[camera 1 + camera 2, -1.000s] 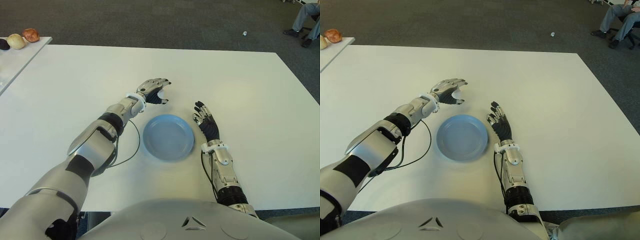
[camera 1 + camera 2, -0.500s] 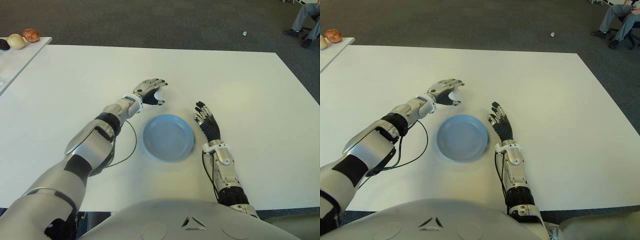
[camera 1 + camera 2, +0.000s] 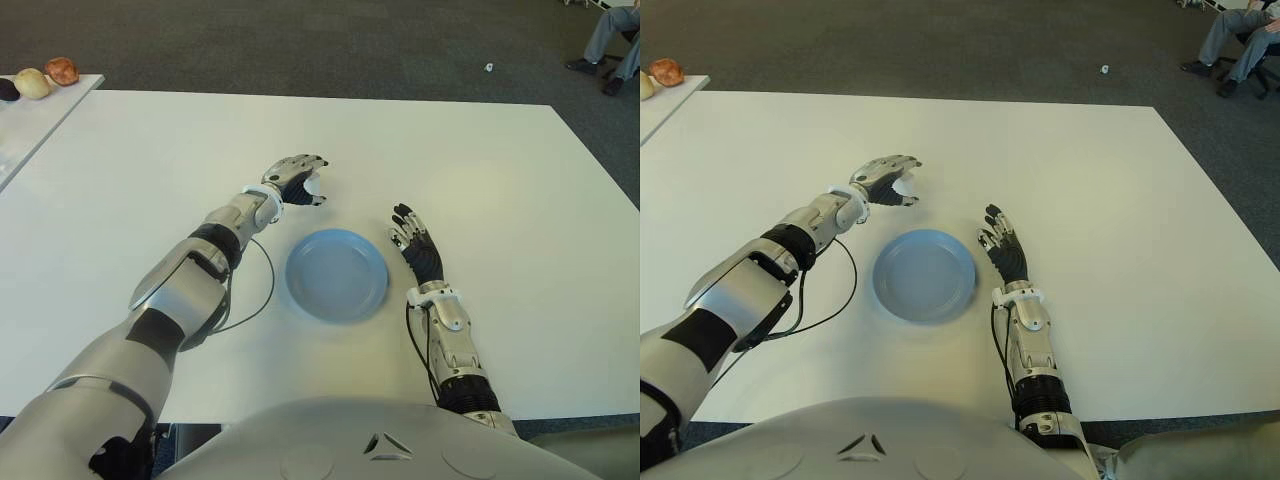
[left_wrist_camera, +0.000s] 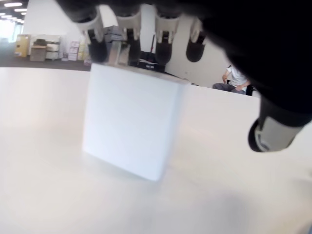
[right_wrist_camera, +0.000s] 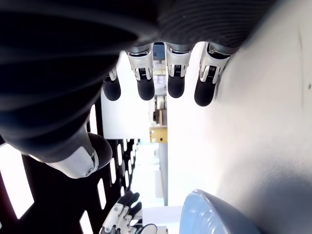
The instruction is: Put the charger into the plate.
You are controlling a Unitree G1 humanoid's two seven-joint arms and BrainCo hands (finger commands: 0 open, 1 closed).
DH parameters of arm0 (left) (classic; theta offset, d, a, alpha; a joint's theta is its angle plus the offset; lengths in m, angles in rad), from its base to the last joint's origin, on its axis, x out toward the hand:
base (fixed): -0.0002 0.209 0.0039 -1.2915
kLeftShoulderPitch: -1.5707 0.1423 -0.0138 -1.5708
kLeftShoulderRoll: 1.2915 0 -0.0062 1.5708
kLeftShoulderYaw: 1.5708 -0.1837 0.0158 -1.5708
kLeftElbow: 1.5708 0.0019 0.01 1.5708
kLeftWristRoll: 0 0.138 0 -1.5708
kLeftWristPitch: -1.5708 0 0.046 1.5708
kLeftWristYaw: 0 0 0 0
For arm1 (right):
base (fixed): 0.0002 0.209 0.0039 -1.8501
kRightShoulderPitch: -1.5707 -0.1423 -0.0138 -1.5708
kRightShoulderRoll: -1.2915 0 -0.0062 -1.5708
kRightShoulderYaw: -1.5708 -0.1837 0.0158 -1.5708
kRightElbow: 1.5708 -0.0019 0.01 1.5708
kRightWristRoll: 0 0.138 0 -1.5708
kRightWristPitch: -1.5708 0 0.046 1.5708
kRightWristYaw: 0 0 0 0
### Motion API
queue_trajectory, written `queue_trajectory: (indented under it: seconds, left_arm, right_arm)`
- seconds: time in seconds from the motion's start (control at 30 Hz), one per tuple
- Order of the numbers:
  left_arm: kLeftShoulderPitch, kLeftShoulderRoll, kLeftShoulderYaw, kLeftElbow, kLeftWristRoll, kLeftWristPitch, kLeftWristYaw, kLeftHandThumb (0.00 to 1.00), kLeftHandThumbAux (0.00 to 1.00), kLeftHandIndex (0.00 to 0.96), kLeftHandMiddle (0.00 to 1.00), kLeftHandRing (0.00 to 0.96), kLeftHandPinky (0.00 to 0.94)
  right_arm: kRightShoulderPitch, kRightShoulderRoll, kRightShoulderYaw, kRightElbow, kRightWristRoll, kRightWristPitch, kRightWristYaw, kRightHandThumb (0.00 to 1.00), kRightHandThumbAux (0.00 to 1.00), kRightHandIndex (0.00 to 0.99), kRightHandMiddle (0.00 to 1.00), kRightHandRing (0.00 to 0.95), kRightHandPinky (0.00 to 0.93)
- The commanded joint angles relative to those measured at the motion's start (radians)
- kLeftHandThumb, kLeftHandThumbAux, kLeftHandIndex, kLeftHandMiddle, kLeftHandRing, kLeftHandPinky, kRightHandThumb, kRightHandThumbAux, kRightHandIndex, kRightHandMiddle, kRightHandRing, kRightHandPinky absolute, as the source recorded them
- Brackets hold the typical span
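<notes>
Smooth matt white charger [image 4: 131, 124]; glossy blue plate [image 3: 336, 275]; matt white table [image 3: 150, 150].

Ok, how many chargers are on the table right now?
1. The white charger stands on the table under the left hand, beyond the empty blue plate. The hand hides most of it in the eye views. The right hand holds nothing.

Over the last second I see my left hand [image 3: 295, 178] has slid left and a little farther across the worktop [image 3: 480, 160], away from the plate [image 3: 336, 275], its curled fingers [image 4: 127, 29] now cupped over the white charger [image 4: 130, 124] without closing on it.
</notes>
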Motion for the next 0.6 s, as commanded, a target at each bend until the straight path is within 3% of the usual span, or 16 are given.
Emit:
queue_trajectory:
  seconds: [0.03,0.23,0.6]
  left_arm:
    - [0.053,-0.001,0.040,0.045,-0.047,0.045,-0.098,0.000,0.459,0.000,0.000,0.000,0.011]
    - [0.077,0.000,0.103,0.052,-0.116,0.064,-0.153,0.000,0.435,0.000,0.000,0.000,0.001]
    - [0.113,0.036,0.150,0.027,-0.165,0.043,-0.198,0.000,0.424,0.000,0.000,0.000,0.000]
  right_arm:
    - [0.042,-0.009,-0.005,0.012,-0.004,0.071,-0.009,0.000,0.614,0.000,0.000,0.000,0.000]
    - [0.046,-0.016,-0.007,-0.010,0.000,0.089,-0.004,0.000,0.606,0.000,0.000,0.000,0.000]
    - [0.040,-0.018,-0.013,-0.025,0.007,0.108,-0.003,0.000,0.598,0.000,0.000,0.000,0.000]
